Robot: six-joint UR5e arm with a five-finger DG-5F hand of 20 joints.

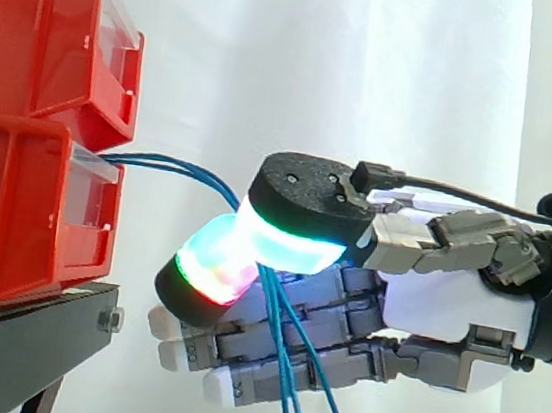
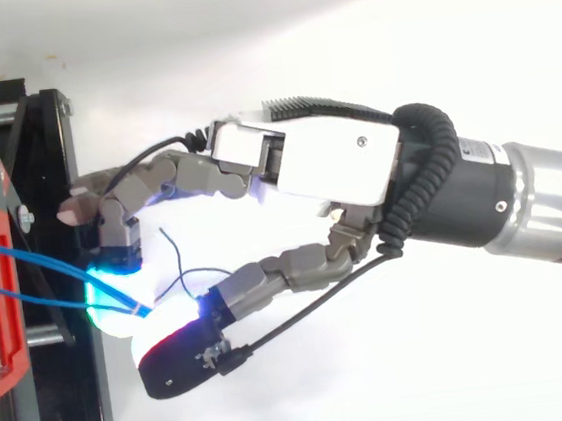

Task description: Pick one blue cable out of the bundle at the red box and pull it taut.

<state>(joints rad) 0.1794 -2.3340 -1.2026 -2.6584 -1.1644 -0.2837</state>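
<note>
The blue cables [image 1: 161, 161] ran level from the red box [image 1: 24, 206] into the hand [image 1: 446, 298], pinched between its pads [image 1: 288, 233], then hung down; how many were gripped was hidden.

The robot hand [image 1: 447, 288] pinches blue cables [image 1: 175, 166] running from the red bins [image 1: 33, 136].

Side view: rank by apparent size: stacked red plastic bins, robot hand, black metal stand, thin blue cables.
Tied first: stacked red plastic bins and robot hand. They cover similar areas and the frame edge crops the bins, so unranked.
Third: black metal stand.
Smallest: thin blue cables.
</note>
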